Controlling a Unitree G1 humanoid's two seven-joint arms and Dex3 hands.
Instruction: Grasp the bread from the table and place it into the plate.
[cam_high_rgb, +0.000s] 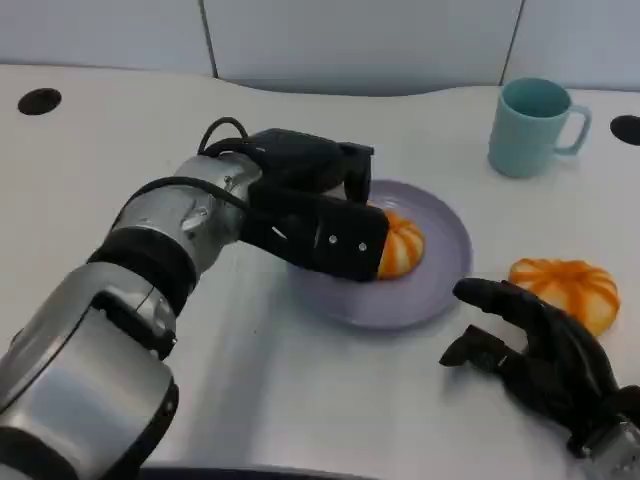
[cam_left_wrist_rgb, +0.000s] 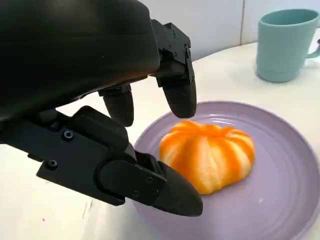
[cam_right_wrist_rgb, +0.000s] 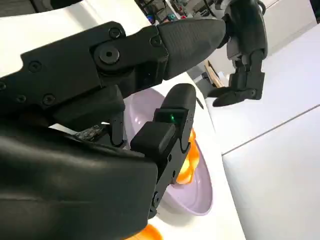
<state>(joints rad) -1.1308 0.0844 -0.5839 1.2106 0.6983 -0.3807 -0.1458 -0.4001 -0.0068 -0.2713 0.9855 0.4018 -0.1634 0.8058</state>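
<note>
An orange-and-white striped bread (cam_high_rgb: 403, 245) lies on the lilac plate (cam_high_rgb: 445, 270) at the table's middle. My left hand (cam_high_rgb: 315, 215) hangs over the plate's near-left side. In the left wrist view its fingers (cam_left_wrist_rgb: 177, 92) hover just above the bread (cam_left_wrist_rgb: 210, 155) and the thumb (cam_left_wrist_rgb: 150, 187) lies beside it over the plate (cam_left_wrist_rgb: 280, 200); a thin gap shows, so nothing is held. My right hand (cam_high_rgb: 530, 355) rests at the lower right with fingers spread and empty. The right wrist view shows the plate (cam_right_wrist_rgb: 200, 190) with the bread (cam_right_wrist_rgb: 192, 155).
A second striped bread (cam_high_rgb: 570, 290) lies on the table right of the plate, just beyond my right hand. A teal mug (cam_high_rgb: 530, 125) stands at the back right. Bare white table stretches to the left and front.
</note>
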